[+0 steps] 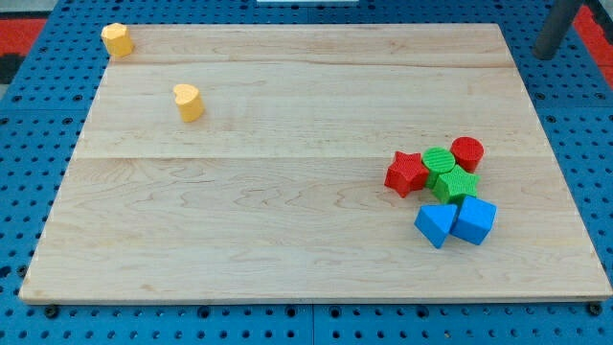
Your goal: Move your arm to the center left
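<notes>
My tip [547,56] is at the view's top right, just off the wooden board [268,201], low down, beyond the cluster of blocks and to its right. The cluster lies at the right: a red star [406,173], a green cylinder [439,160], a red cylinder [467,151], a green star-like block [456,185], a blue triangular block [436,226] and a blue cube-like block [475,220], all touching or nearly touching. Two yellow blocks lie at the upper left: one at the board's top left corner [117,38], one a little lower and to its right [189,102].
The board rests on a blue perforated base [29,144] that surrounds it on all sides. A red area [19,34] shows at the view's top left corner.
</notes>
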You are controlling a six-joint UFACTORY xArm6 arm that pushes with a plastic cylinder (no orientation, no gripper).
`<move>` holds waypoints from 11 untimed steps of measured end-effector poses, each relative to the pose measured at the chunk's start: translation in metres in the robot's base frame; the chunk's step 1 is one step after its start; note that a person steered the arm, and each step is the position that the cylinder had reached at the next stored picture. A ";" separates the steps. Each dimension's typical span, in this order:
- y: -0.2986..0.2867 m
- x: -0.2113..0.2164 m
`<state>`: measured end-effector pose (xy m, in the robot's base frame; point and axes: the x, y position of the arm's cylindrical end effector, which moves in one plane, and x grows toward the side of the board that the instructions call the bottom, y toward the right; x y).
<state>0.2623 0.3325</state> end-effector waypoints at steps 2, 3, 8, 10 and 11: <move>-0.042 -0.001; -0.095 -0.001; -0.332 0.018; -0.377 0.095; -0.406 0.133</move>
<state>0.3958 -0.0733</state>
